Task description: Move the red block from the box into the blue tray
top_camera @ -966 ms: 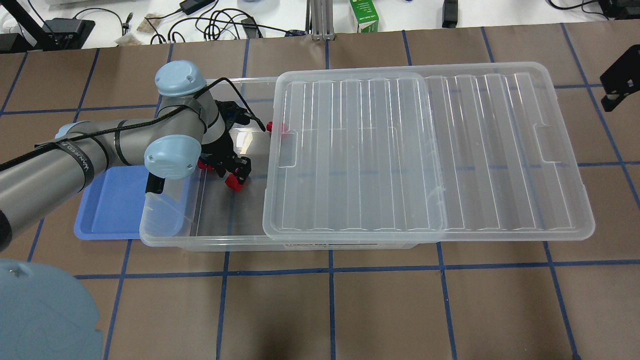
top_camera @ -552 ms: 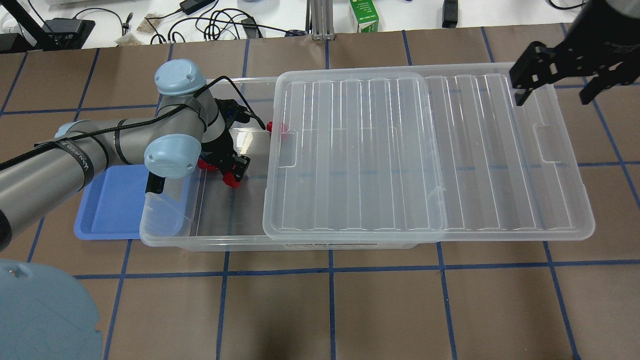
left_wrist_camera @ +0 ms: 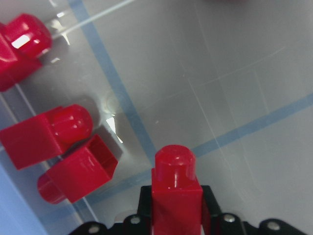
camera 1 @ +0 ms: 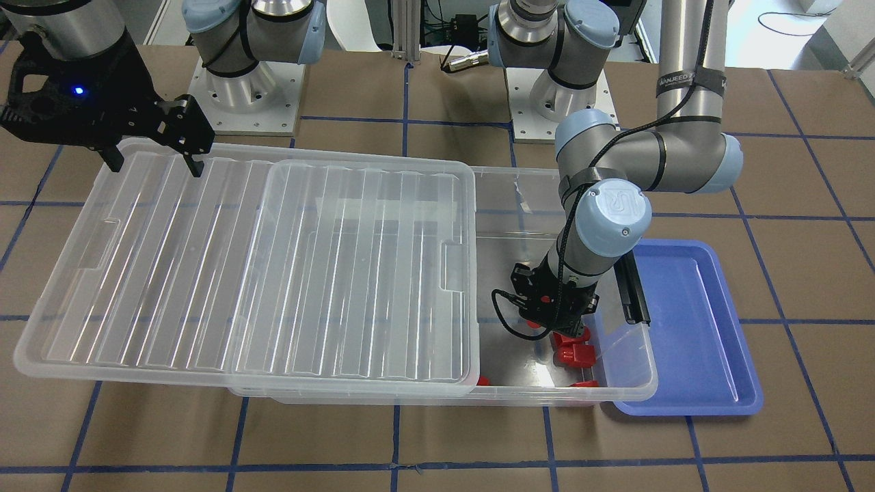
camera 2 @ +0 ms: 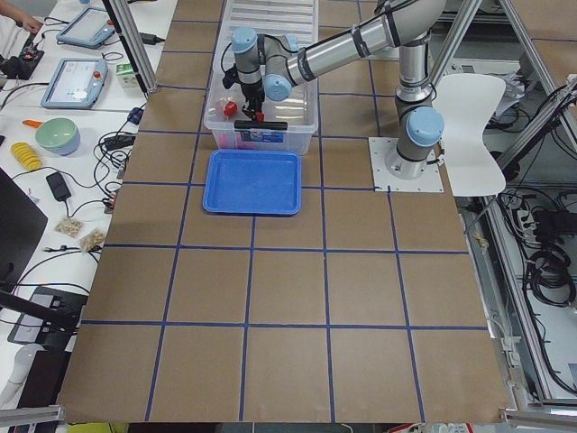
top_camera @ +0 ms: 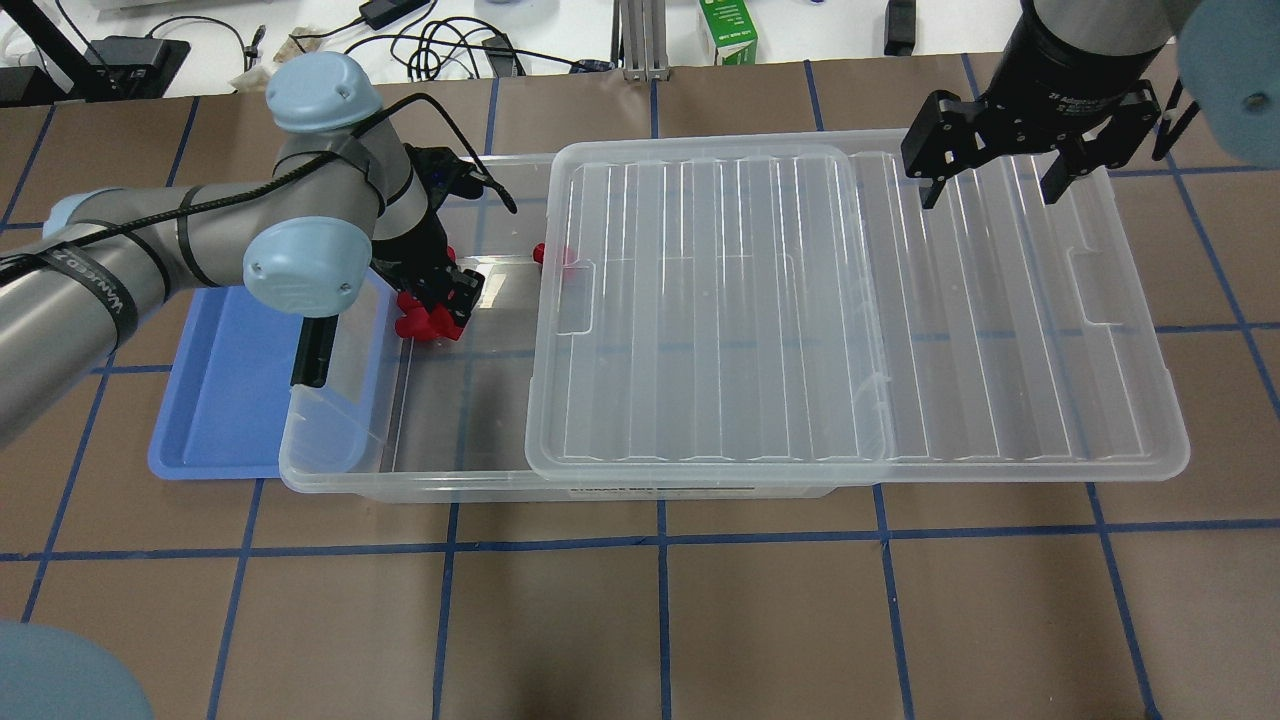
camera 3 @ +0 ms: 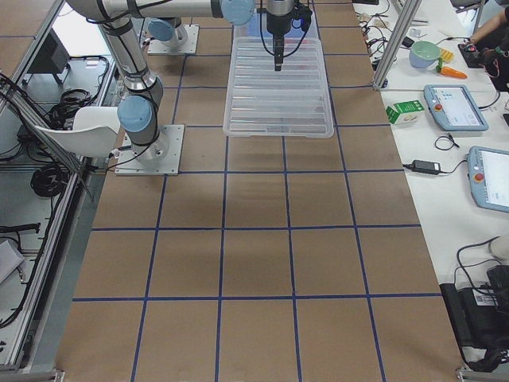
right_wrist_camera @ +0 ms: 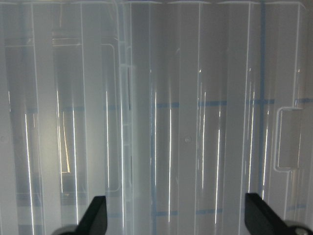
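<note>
My left gripper is inside the open end of the clear box and is shut on a red block, stub pointing away from the wrist. Three loose red blocks lie on the box floor beside it, toward the blue tray; they also show in the overhead view. Another red block lies at the lid's edge. The blue tray lies empty against the box's left end. My right gripper is open and empty above the far right part of the ribbed lid.
The lid is slid to the right, covers most of the box and overhangs its right end. A black latch bar sits on the box wall next to the tray. Cables and a green carton lie beyond the table's far edge.
My left gripper has moved up, with the red block in it. My right gripper has come in from the right over the lid.
</note>
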Controlling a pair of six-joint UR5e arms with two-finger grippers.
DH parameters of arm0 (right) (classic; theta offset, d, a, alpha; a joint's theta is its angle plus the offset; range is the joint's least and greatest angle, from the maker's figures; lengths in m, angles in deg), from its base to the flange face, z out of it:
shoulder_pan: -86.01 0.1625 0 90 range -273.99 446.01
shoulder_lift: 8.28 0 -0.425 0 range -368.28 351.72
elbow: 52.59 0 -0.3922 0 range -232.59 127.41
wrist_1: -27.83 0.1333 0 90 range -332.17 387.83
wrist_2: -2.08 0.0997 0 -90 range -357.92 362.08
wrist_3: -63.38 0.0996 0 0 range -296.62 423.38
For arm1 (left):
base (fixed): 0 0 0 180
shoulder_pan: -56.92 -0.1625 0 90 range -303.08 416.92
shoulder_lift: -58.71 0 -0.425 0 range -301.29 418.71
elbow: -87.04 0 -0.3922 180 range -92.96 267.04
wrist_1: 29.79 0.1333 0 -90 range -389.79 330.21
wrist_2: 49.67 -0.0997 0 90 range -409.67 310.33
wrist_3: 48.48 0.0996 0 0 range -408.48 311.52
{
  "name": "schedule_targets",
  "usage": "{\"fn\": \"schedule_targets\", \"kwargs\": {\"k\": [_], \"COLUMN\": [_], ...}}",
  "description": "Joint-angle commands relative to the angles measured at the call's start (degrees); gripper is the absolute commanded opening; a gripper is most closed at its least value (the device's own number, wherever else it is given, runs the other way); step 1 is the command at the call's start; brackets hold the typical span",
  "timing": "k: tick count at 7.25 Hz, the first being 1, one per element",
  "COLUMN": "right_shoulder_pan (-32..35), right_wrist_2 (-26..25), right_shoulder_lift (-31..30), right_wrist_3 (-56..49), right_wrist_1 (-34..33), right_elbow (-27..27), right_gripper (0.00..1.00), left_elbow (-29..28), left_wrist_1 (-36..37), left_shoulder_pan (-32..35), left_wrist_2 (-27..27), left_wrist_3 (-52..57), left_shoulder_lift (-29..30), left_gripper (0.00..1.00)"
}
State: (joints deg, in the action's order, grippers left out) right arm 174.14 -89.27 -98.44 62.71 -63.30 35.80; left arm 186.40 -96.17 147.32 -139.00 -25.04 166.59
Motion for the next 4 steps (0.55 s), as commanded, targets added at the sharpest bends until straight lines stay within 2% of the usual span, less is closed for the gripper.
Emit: {"fn": "schedule_targets", "kwargs": {"k": [1,2,4], "right_shoulder_pan": [0.3,0.3,0.2], "right_wrist_2": [0.0,-0.1,-0.1], "right_shoulder_lift": [0.2,0.2,0.2], "right_wrist_3": [0.1,0.1,0.0], "right_wrist_1": [-0.1,-0.1,-0.5], "right_elbow": [-0.2,-0.2,-0.2], "right_gripper": [1.00,1.00,1.00], "left_elbow": [-7.0,-10.8,-14.0], "left_wrist_1": [-11.3,-16.8,-18.7], "left_shoulder_pan": [-0.2,-0.4,-6.9], "left_wrist_2": [-0.1,-0.3,-0.8], "left_wrist_3": [-0.4,-1.4,-5.6], "left_shoulder_lift": [-3.6,-5.5,-7.4], "left_gripper": [0.00,0.00,0.00]}}
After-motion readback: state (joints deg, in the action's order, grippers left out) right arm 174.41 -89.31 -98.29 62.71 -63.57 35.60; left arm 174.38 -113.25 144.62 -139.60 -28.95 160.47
